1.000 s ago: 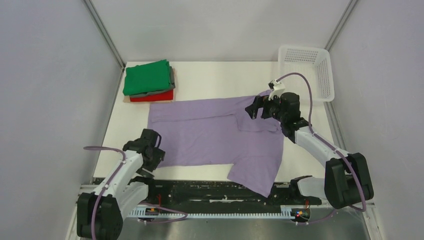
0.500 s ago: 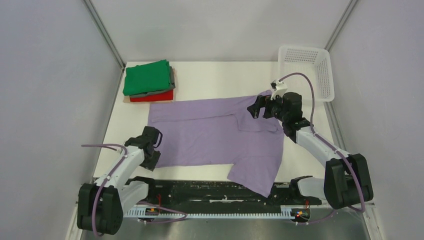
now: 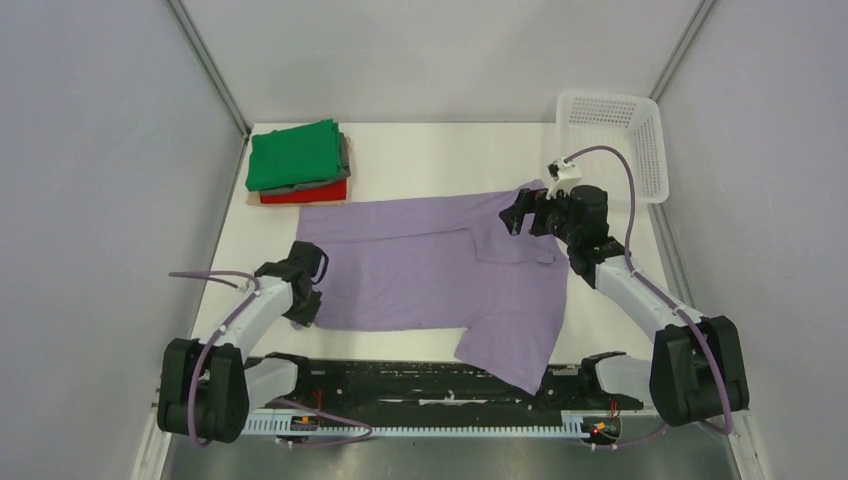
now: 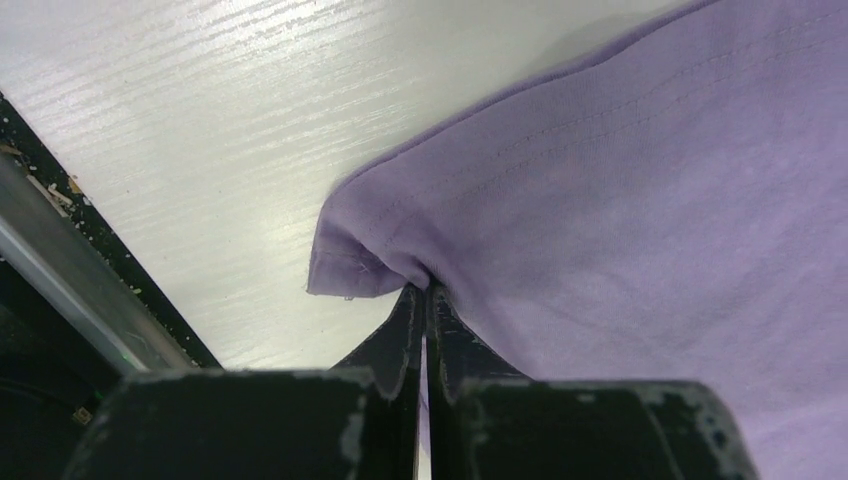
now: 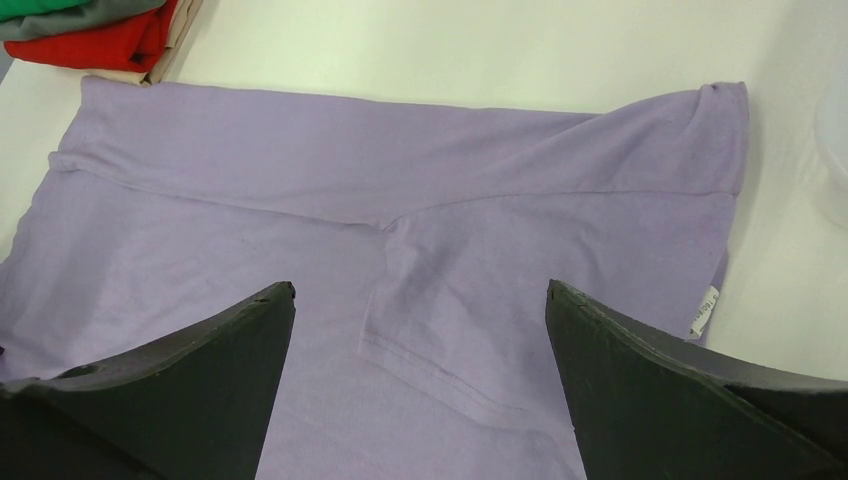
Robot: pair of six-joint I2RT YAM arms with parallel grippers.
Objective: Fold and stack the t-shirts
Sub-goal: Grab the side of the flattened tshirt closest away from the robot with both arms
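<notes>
Lavender t-shirt (image 3: 420, 270): spread wide across the middle of the white tabletop (image 3: 440, 150), one sleeve folded over onto the body, near-right part draped past the near edge onto the black rail (image 3: 400, 385). Pinched at the near-left hem corner by the left fingers (image 4: 412, 318), pressed together on a small tuck of cloth, the stitched corner curling just left of the tips and bare tabletop beyond that. Overhead at the shirt's far-right part, the right fingers (image 5: 200, 385): spread wide apart, clamped on nothing, with the folded sleeve's seam lying between them in the wrist view and a small white label (image 5: 705, 310) at the shirt's edge just past the right-hand one. Far beyond the left fingers, at the far-left corner of the tabletop: a stack of folded shirts, green t-shirt (image 3: 293, 155) on top, grey t-shirt (image 3: 345, 150) under it, then red t-shirt, beige t-shirt lowest, the stack's near edge just beside the lavender shirt's far-left corner. Right of and beyond the right fingers, at the far-right corner: white mesh basket (image 3: 650, 150), upright, near the shirt's far-right corner.
</notes>
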